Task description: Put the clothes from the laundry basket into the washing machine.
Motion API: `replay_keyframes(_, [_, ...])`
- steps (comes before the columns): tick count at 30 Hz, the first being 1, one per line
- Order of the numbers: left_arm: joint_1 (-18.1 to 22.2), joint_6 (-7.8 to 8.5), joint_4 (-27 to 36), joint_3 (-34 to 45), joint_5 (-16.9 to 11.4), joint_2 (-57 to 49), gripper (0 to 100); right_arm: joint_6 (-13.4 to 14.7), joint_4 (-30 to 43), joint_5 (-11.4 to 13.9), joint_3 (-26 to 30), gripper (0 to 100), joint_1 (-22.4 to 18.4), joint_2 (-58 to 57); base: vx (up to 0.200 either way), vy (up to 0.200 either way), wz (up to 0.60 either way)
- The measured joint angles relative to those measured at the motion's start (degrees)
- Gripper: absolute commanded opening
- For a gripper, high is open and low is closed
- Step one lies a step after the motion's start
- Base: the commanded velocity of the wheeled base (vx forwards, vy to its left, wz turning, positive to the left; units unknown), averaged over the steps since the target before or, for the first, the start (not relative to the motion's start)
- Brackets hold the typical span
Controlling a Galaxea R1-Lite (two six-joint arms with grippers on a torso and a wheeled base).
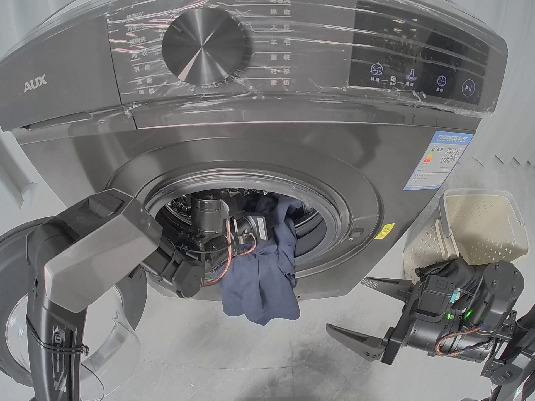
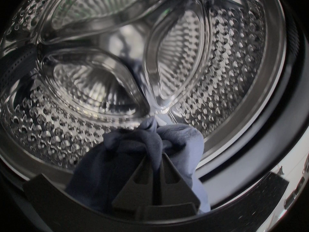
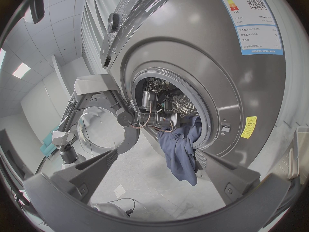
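A dark blue garment (image 1: 264, 277) hangs over the lower rim of the washing machine (image 1: 345, 157) opening, part inside the drum, part draped down the front. My left gripper (image 2: 157, 160) is inside the steel drum (image 2: 96, 81), shut on a bunched fold of the blue garment (image 2: 128, 158). The left arm's wrist (image 1: 217, 218) reaches through the porthole. My right gripper (image 1: 354, 307) hovers open above the floor, in front of the machine and to its right, holding nothing. From the right wrist view the garment (image 3: 180, 152) dangles from the opening between the open fingers (image 3: 96, 168).
A cream laundry basket (image 1: 485, 226) stands tipped against the machine's right side. The round glass door (image 1: 33, 318) is swung open at the left. Grey floor lies in front of the machine.
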Motion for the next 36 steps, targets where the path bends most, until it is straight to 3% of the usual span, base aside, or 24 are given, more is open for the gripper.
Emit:
replay_keyframes(8, [1.4,-2.77,-2.7,-9.4,3.8,2.2,0,0.0,-0.3,-0.1,-0.1,100,0.1,0.7,0.0,0.0,0.0])
replay_keyframes(9, [1.6,-3.39,-3.0,-10.6,4.3,2.4,100,0.0,-0.3,-0.1,-0.1,100,0.1,0.7,0.0,0.0,0.0])
replay_keyframes(17, [1.4,-5.03,-2.5,-10.2,4.3,1.8,100,0.0,-0.4,-0.1,-0.1,100,0.1,0.8,0.0,0.0,0.0])
replay_keyframes(23, [0.0,-5.33,5.3,-0.7,0.4,-3.4,100,0.0,-0.4,-0.1,0.0,100,0.1,0.8,0.0,0.0,0.0])
replay_keyframes(26, [-1.0,-4.55,9.1,3.7,-1.5,-6.4,100,0.0,-0.4,-0.1,0.0,100,0.2,0.8,0.0,0.0,0.0])
replay_keyframes(31, [-2.1,-0.9,10.9,9.8,-3.6,-9.4,100,0.0,-0.4,-0.2,0.0,100,0.3,0.8,0.0,0.0,0.0])
replay_keyframes(36, [-2.3,-0.29,10.6,11.8,-4.9,-9.0,100,0.0,-0.3,-0.2,0.0,100,0.4,0.9,0.0,0.0,0.0])
